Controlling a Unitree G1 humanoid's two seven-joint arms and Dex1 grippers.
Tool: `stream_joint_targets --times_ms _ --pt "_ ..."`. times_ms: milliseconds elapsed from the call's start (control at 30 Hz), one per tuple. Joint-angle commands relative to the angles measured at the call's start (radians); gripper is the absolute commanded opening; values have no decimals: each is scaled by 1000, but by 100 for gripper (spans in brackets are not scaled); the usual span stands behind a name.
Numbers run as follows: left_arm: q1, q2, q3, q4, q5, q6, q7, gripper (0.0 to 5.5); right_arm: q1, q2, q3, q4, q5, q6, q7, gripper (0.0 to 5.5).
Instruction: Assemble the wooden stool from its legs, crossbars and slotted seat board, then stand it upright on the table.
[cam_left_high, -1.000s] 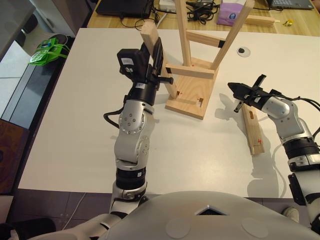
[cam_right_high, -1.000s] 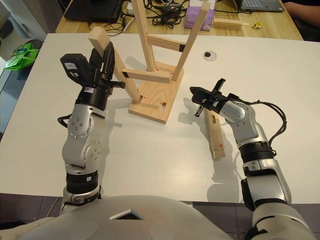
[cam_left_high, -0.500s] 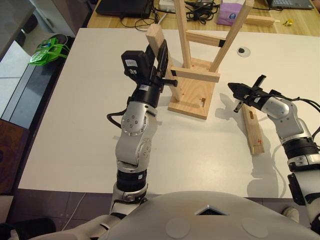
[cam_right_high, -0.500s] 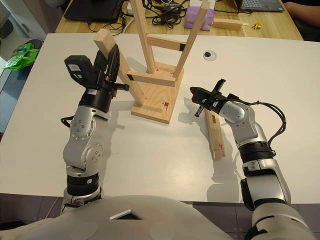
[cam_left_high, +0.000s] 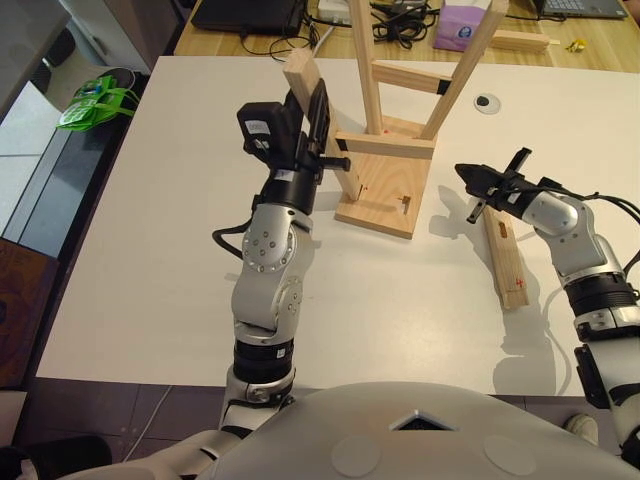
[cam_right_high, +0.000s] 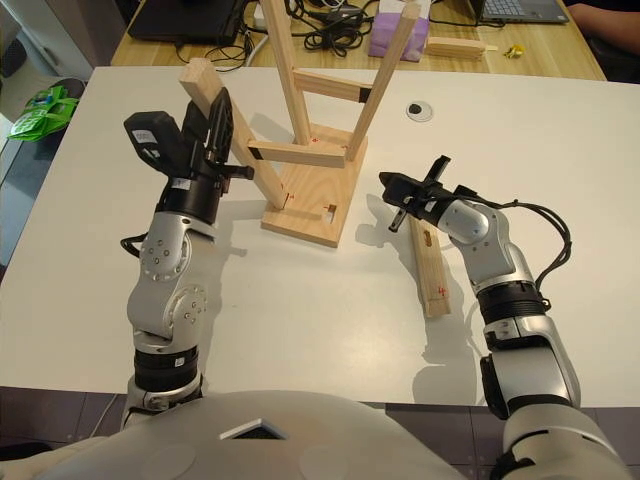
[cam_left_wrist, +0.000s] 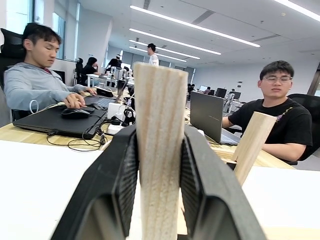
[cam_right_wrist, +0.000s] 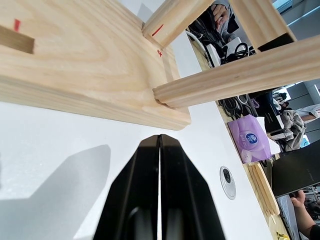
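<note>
On the table (cam_left_high: 150, 250), the seat (cam_left_high: 385, 205) is lying flat near the middle, with two legs (cam_left_high: 368, 60) rising from its far side and two crossbars (cam_left_high: 385, 145) joining the legs. My left gripper (cam_left_high: 318, 108) is clamping a third leg (cam_left_wrist: 159, 125). Its fingers (cam_left_wrist: 122, 185) are pressing flat on two opposite faces of the wood, one on each side, opened only as wide as the leg is thick. The top end is sticking up past the fingertips, and the leg is leaning away from the seat. Its lower end is meeting the seat at the left near corner, though I cannot tell whether it is sitting in a slot. My right gripper (cam_right_wrist: 160, 150) is hovering low over the table just right of the seat, with its fingers pressed together and holding nothing. A loose leg (cam_left_high: 505, 260) is lying flat on the table just below and to the near side of that gripper, apart from the seat.
</note>
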Motion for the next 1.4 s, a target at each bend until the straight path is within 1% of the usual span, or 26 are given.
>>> stream_joint_targets --times_ms 33,300,367,433,500,700,867,1067,1100,1267,1400 --pt "-6 -9 -1 10 24 -3 1 102 -27 2 6 -3 1 7 9 0" --pt "34 -19 -51 51 44 -27 -13 102 -32 1 7 1 3 6 13 0" --pt "34 -12 -76 87 38 -19 -44 102 -31 1 6 -3 4 8 14 0" --pt "35 -9 -103 141 43 -12 -70 102 -34 21 -12 -19 60 41 47 0" --pt "42 -13 -109 181 61 -53 -72 102 -41 33 -23 -33 96 65 70 0" --pt "90 -8 -110 279 112 -245 -62 102 -50 18 -26 -15 88 53 60 0" --pt "89 -14 -123 317 118 -286 -67 102 -54 19 -27 -5 78 43 45 0" --pt "57 -20 -86 273 136 -335 -28 102 -24 19 -5 5 39 7 14 0" --pt "55 -22 -82 264 137 -350 -23 139 -20 20 -2 7 35 2 10 0" --pt "23 -37 -90 193 152 -364 -14 232 -7 23 8 11 25 -7 0 0" --pt "6 -41 -102 153 132 -345 -30 294 -4 24 10 12 25 -8 -4 0"
